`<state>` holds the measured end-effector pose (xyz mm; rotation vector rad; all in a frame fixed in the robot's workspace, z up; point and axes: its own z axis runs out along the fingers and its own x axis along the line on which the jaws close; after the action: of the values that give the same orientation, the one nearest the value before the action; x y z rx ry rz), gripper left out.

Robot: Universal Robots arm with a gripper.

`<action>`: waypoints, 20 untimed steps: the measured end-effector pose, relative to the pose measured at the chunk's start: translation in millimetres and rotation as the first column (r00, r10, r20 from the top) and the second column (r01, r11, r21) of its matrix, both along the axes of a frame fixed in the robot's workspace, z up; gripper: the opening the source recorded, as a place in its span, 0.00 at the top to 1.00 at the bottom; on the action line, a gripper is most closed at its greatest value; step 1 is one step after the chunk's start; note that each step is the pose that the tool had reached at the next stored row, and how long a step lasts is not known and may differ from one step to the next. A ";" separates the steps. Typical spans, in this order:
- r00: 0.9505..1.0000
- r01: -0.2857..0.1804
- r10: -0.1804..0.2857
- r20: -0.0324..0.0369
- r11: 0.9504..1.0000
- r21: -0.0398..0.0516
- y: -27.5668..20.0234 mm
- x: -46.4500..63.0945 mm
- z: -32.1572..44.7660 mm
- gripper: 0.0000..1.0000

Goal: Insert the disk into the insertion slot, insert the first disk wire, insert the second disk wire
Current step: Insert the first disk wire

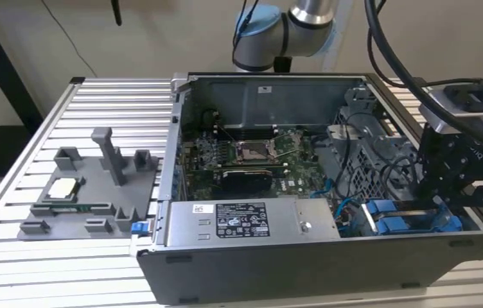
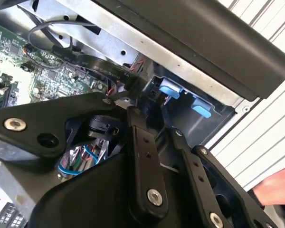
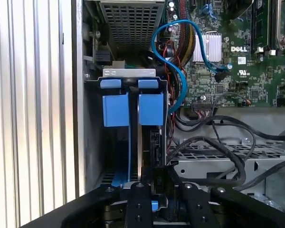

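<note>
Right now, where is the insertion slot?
The insertion slot sits at the exterior view's right, in the computer case's near corner, beside the labelled grey box, under the claw.

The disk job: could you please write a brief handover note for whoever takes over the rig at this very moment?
The flat silver-grey disk in its bright blue plastic frame stands edge-on inside the grey sheet-metal insertion slot; full seating unclear.
The black gripper is down at the disk's end; grip cannot be told.
A thin blue cable loops beside the slot.
Done: disk apparently entered. Left: seating check and, apparently, both disk wires.
</note>
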<state>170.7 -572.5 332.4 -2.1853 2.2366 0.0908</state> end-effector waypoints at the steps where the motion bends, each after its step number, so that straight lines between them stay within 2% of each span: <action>1: 1.000 0.000 0.000 0.000 1.000 0.000 0.0 0.0 1.4 0.73; 8: 1.000 0.000 0.000 0.001 1.000 0.005 0.0 0.1 19.5 0.73; 10: 1.000 0.000 0.000 0.009 1.000 0.008 0.0 -0.5 21.6 0.73; 13: 0.999 0.000 0.000 0.035 1.000 0.024 0.0 -1.0 21.8 0.73; 14: 0.999 -0.001 0.000 0.041 1.000 0.026 0.0 -1.0 22.5 0.73; 18: 0.999 -0.001 -0.001 0.043 1.000 0.026 0.2 -1.0 35.4 0.73; 20: 0.999 0.000 -0.002 0.048 1.000 0.026 1.3 -1.1 38.2 0.73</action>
<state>169.6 -571.2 370.6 -2.1494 2.1986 0.0668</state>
